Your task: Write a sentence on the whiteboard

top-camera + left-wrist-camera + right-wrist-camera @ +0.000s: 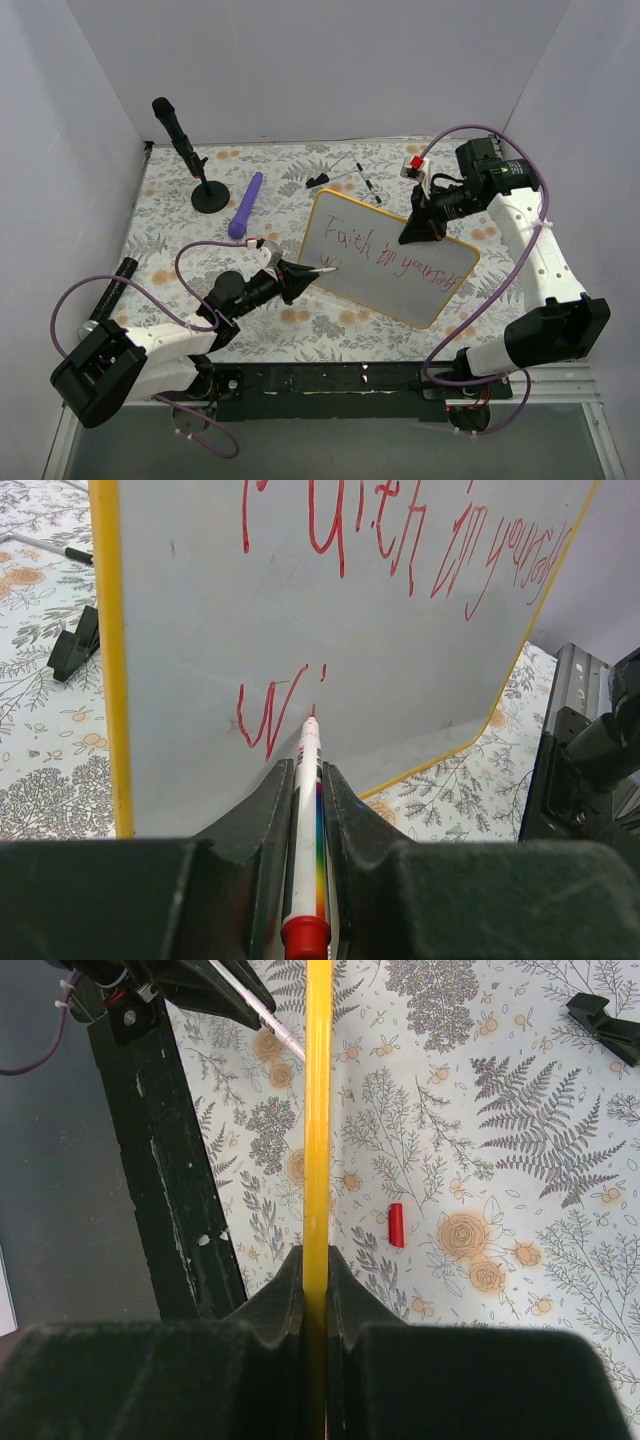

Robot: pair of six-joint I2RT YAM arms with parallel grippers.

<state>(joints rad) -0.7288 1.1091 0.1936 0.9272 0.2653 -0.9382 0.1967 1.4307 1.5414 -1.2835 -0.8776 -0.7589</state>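
The whiteboard [390,262] with a yellow rim stands tilted in the middle. Red lettering [388,256] reads about "Faith in yourself" on it, with a red "W" and a short stroke [262,720] below. My left gripper [300,274] is shut on a white marker [305,820] with a rainbow stripe. Its red tip [312,720] touches the board just right of the "W". My right gripper [424,228] is shut on the board's top edge, which shows as a yellow strip [318,1110] in the right wrist view.
A red marker cap [396,1225] lies on the floral cloth. A purple object [246,205], a black microphone on a stand [185,150], pens [368,185] and a black stand foot [76,645] lie at the back. A black rail [330,378] runs along the near edge.
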